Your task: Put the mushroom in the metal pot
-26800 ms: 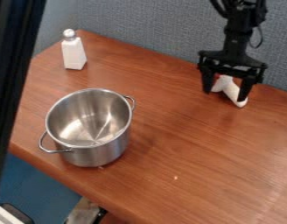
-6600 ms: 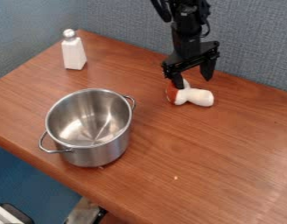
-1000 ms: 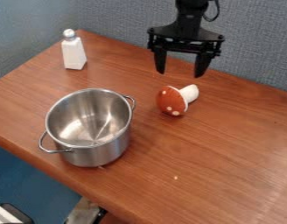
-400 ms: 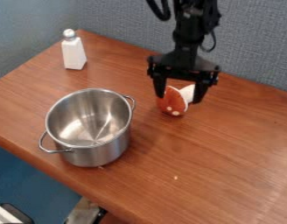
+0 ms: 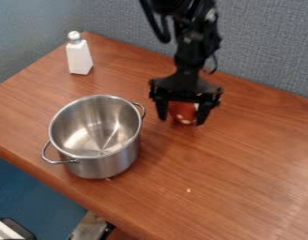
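Note:
The mushroom lies on its side on the wooden table, its red-brown cap showing between the black fingers. My gripper points straight down and stands open, low over the table, with one finger on each side of the mushroom. The cream stem is mostly hidden behind the gripper. The metal pot stands upright to the lower left of the gripper, shiny and with nothing inside it.
A white bottle with a cap stands at the table's back left corner. The table's front edge runs diagonally below the pot. A blue-grey wall rises behind the table.
The gripper has come down from above the table and shifted left, so its open fingers now straddle the mushroom. The mushroom has moved left, and the pot has stayed in place.

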Action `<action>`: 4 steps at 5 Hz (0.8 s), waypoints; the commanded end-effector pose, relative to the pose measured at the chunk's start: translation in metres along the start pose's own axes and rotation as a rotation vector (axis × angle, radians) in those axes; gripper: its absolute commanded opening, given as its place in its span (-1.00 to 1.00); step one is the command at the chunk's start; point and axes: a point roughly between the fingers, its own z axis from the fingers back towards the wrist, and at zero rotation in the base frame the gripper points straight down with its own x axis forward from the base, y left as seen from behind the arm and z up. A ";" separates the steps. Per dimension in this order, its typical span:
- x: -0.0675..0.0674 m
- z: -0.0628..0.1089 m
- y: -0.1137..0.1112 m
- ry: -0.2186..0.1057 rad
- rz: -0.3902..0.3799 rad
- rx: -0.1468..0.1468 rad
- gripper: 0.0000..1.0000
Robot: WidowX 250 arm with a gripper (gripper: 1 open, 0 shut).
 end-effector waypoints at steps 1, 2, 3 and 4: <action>0.009 -0.001 0.007 -0.025 -0.011 -0.068 1.00; 0.024 0.006 0.013 -0.013 -0.005 -0.067 1.00; 0.038 0.012 0.018 -0.002 -0.006 -0.068 -1.00; 0.051 0.018 0.023 0.011 -0.014 -0.062 -1.00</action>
